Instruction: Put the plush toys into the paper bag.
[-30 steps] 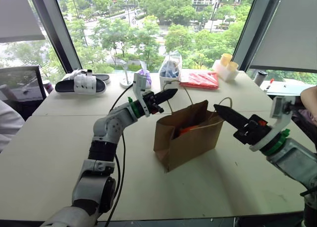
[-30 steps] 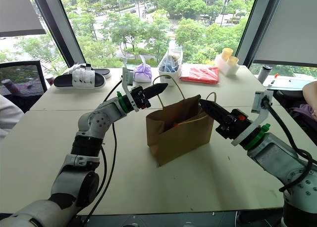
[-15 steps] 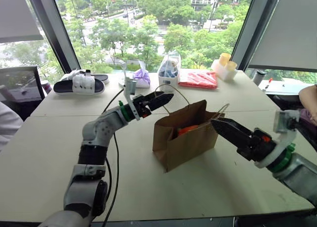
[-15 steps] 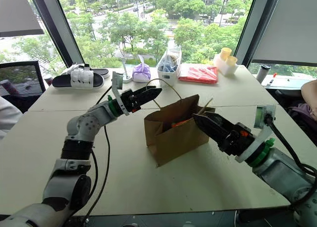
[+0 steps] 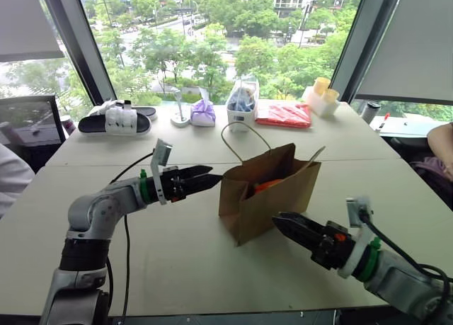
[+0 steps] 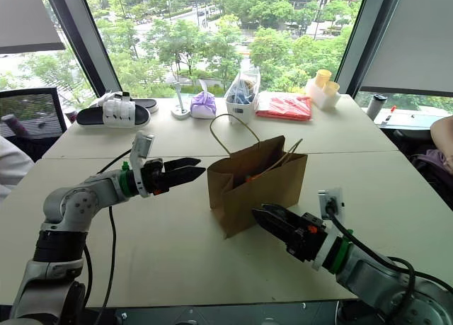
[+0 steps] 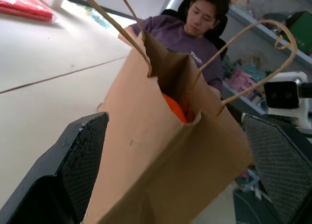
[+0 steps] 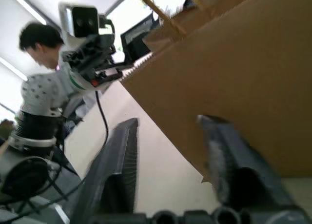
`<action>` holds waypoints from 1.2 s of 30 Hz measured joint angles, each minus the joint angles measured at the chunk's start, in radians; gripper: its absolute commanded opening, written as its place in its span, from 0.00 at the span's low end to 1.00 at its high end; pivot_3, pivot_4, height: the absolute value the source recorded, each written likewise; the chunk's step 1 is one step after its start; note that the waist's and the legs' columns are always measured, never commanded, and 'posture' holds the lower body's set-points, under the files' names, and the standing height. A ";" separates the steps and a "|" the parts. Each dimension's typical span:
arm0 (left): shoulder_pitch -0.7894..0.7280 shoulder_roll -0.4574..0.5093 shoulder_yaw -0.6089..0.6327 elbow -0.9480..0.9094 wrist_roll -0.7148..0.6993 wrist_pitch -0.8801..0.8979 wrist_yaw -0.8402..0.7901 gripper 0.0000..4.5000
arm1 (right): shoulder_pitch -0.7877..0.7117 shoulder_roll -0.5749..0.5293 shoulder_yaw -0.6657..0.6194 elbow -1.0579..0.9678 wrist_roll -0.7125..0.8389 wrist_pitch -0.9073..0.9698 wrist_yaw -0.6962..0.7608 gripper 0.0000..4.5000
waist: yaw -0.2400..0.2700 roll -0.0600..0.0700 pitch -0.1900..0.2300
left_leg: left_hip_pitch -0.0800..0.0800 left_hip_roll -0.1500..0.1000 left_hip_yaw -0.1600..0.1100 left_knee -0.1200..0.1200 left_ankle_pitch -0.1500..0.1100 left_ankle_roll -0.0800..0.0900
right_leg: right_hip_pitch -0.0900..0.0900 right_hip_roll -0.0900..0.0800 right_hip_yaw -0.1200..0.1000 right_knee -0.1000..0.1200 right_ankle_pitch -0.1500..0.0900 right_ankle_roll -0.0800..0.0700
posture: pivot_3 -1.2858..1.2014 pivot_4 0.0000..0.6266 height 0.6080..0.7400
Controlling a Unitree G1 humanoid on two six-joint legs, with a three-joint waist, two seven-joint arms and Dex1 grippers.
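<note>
1. Our left hand (image 5: 207, 178) has come down from up by the bag's handles. It is now near the height of the bag's rim, just beside the paper bag (image 5: 269, 197) on the bag's left side. Its two black fingers stand wide apart and hold nothing.

2. Our right hand (image 5: 283, 224) has dropped too. It used to hang high by the bag's right edge. Now it is in front of the bag, well above the bag's near bottom corner. Its fingers (image 8: 117, 160) have a gap between them, and nothing is in that gap.

3. The paper bag stands upright on the tabletop (image 5: 177, 261), with its mouth open at the top. One cord handle (image 5: 237, 132) loops up above the bag, and the other leans over the bag's right edge.

4. Inside the bag we see the orange plush toy (image 7: 175, 108), tucked down in the opening. We cannot see the green toy; it may be deeper in the bag, but we cannot tell.

5. Behind the bag, well apart from it, lie a purple pouch (image 5: 204, 112) and a red packet (image 5: 285, 114). We leave those alone.

6. We think both hands are getting ready to grip the bag, so the job does not look done yet. No plush toy is left out around the bag.
</note>
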 measured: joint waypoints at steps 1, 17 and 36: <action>0.004 0.000 -0.017 0.002 0.018 -0.015 -0.005 1.00 | -0.020 0.012 0.034 0.013 -0.026 0.002 0.006 0.01 | 0.002 0.000 0.000 | 0.000 0.000 0.000 0.000 0.000 0.000 | 0.000 0.000 0.000 0.000 0.000 0.000 | 0.52 0.24 1.00; 0.042 0.013 -0.203 -0.085 0.171 -0.174 -0.117 1.00 | -0.177 0.143 0.131 0.136 -0.178 0.011 -0.021 0.01 | 0.014 0.000 0.000 | 0.000 0.000 0.000 -0.002 0.000 0.000 | -0.002 0.000 0.000 0.000 0.000 0.000 | 0.52 0.24 1.00; 0.025 -0.183 -0.274 0.039 0.357 -0.366 -0.006 0.80 | -0.169 0.165 0.114 0.150 -0.226 0.049 -0.025 0.00 | 0.015 0.000 0.000 | 0.000 0.000 0.001 -0.002 0.000 0.000 | -0.001 0.000 0.000 0.000 0.000 0.000 | 0.52 0.24 1.00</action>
